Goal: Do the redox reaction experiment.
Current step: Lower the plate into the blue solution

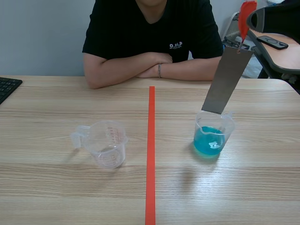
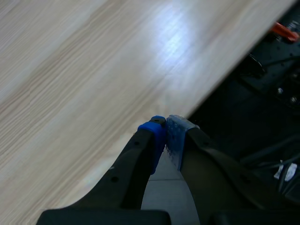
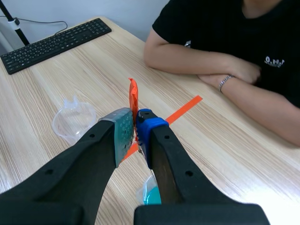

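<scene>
A grey metal strip (image 1: 227,79) hangs tilted from an orange-red clip (image 1: 246,16), its lower end just above the rim of a clear beaker of blue liquid (image 1: 212,136). In the right wrist view my right gripper (image 3: 136,119) is shut on the clip (image 3: 133,98), with the blue beaker (image 3: 149,194) below it. An empty clear measuring cup (image 1: 107,143) stands left of the tape line and shows beside the right gripper (image 3: 72,119). My left gripper (image 2: 165,126) is shut on nothing, over the table's edge (image 2: 206,91).
A person sits across the table with arms folded (image 1: 150,65) on it. A black keyboard (image 1: 7,86) lies at the far left. The orange-red tape line (image 1: 151,154) runs down the middle. A side desk with a phone (image 1: 274,43) stands at the right.
</scene>
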You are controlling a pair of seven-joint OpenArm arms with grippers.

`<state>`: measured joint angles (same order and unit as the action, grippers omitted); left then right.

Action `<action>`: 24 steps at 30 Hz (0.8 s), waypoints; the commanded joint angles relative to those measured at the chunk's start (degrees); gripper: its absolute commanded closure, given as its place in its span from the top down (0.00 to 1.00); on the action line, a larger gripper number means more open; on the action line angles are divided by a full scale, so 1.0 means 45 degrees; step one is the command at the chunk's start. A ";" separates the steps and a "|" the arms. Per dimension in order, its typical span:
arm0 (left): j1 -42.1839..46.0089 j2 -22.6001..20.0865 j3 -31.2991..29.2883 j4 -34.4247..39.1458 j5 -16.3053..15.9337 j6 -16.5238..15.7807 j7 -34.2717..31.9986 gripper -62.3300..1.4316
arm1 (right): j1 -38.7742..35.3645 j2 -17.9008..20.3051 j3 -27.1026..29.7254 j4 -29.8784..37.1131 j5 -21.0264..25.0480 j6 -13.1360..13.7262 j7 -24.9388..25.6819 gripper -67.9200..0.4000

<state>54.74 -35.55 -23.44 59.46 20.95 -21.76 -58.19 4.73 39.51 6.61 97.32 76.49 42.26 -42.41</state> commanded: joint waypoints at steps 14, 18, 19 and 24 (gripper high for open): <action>0.1015 0.1695 -0.0083 0.0053 0.2929 0.2234 -0.1593 0.07 | 0.0155 -0.0257 -0.1292 -0.1535 -0.2108 0.0102 0.2016 0.03; 0.0918 0.1681 -0.0083 0.0053 0.2929 0.2239 -0.1549 0.07 | 0.0160 -0.0573 -0.1671 -0.2055 -0.2992 0.0102 0.2647 0.03; 0.0918 0.1681 -0.0083 0.0053 0.2929 0.2239 -0.1530 0.07 | 0.0160 -0.0646 -0.1734 -0.2200 -0.3245 0.0102 0.2856 0.03; 0.0913 0.1792 -0.0083 0.0058 0.2939 0.2234 -0.1579 0.07 | 0.0189 -0.0923 -0.2089 -0.3045 -0.4279 0.0102 0.3662 0.03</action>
<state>58.41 -27.79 -23.44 59.46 34.50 -11.75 -64.14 4.73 34.68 -2.50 83.55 56.95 42.26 -27.03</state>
